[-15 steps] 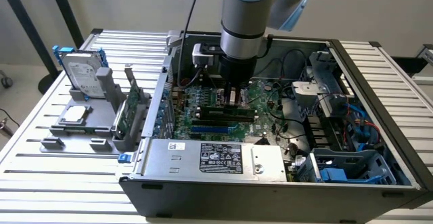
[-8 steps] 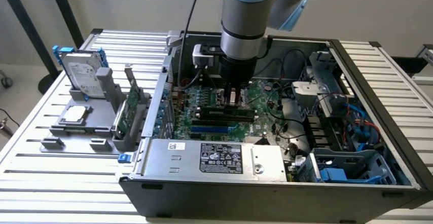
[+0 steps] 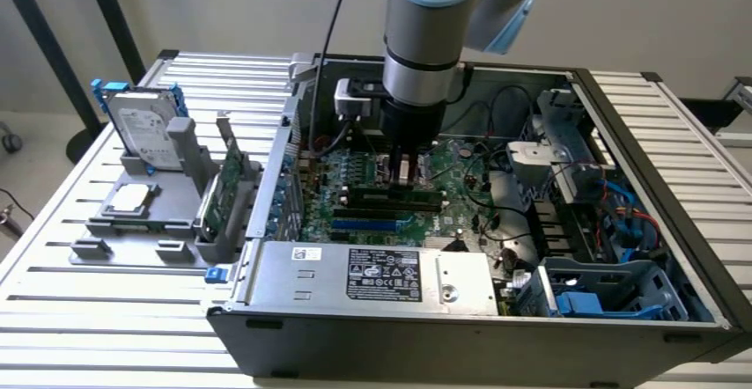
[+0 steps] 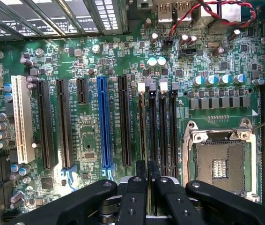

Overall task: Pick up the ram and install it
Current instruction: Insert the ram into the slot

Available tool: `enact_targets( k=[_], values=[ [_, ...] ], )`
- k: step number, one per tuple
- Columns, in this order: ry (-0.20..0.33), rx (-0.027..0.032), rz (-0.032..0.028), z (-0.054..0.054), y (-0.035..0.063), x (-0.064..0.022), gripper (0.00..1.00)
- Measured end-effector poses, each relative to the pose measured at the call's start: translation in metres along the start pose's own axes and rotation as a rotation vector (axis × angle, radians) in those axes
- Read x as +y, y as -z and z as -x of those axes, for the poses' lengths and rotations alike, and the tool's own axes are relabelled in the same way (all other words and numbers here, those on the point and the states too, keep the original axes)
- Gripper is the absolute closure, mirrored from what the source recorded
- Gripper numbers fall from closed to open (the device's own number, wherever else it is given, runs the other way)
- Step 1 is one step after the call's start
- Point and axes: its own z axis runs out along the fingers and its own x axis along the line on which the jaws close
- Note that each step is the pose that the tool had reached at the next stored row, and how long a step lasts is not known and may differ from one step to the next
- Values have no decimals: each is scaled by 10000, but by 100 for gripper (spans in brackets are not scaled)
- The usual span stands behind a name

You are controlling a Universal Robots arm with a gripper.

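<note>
gripper (image 4: pixel 147 180) closed, seemingly on the ram (image 4: pixel 147 123), above memory slots (image 4: pixel 166 126), processor socket (image 4: pixel 221 164) beside

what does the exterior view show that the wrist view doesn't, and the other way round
Exterior view: the computer case, a rack on the exterior view's left with a hard drive and a green card, and the arm. Wrist view: the white slot and empty processor socket. Both: the motherboard and the gripper, shut, above the memory slots.
</note>
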Motion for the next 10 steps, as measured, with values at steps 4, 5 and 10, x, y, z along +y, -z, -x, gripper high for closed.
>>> enact_targets(
  k=[4,5,10],
  values=[
    [0,1,0,0,-12,0,86],
    [0,1,0,0,-15,0,86],
    [0,-1,0,0,-17,0,79]
  ],
)
